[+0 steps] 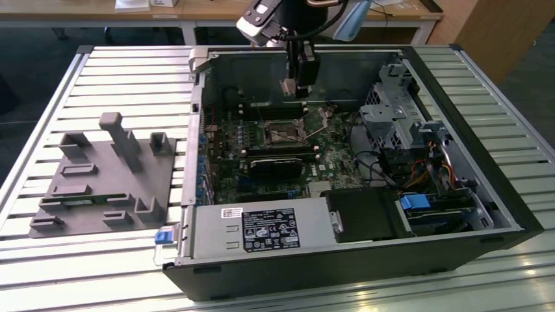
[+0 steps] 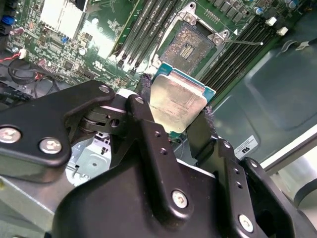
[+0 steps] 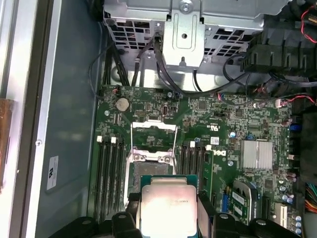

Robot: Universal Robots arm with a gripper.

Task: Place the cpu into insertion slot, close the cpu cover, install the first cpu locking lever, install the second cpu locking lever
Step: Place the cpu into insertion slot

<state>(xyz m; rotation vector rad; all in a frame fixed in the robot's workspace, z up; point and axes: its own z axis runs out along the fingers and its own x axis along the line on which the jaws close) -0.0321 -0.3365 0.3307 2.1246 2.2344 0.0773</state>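
The cpu [image 2: 179, 101] is held above the green motherboard [image 3: 218, 119], clamped on two opposite edges between the black fingers [image 2: 144, 89] of the gripper [image 2: 174, 104], which is open to about its width. Its dull metal top is seen in both wrist views. It is not yet seated: the insertion slot [image 2: 190, 44] lies bare just beyond it. The cpu cover [image 3: 153, 134] is swung up on the side towards the drive cage [image 3: 183, 29], and a thin locking lever [image 2: 242, 43] is seen standing out beside the slot.

Long black memory slots [image 3: 110, 168] flank the slot on both sides. A finned silver heatsink [image 3: 256, 154] and a round coin battery [image 3: 122, 103] are set further out on the board.

In the exterior view the gripper [image 1: 299, 88] hangs inside the open computer case [image 1: 347, 266], over the far part of the board. A black block [image 1: 277, 170] is seen between the slot and the power supply [image 1: 260, 231] at the near edge. A grey moulded fixture [image 1: 95, 188] lies on the slatted table [image 1: 130, 71] at the exterior view's left, close beside the case.

In the first wrist view the near part of the slot is covered by the cpu, whose own near edge is cut off by the border. In the second wrist view one corner of the cpu is hidden behind the gripper's linkage. The slot's contacts are too fine to be made out, and a second lever cannot be told
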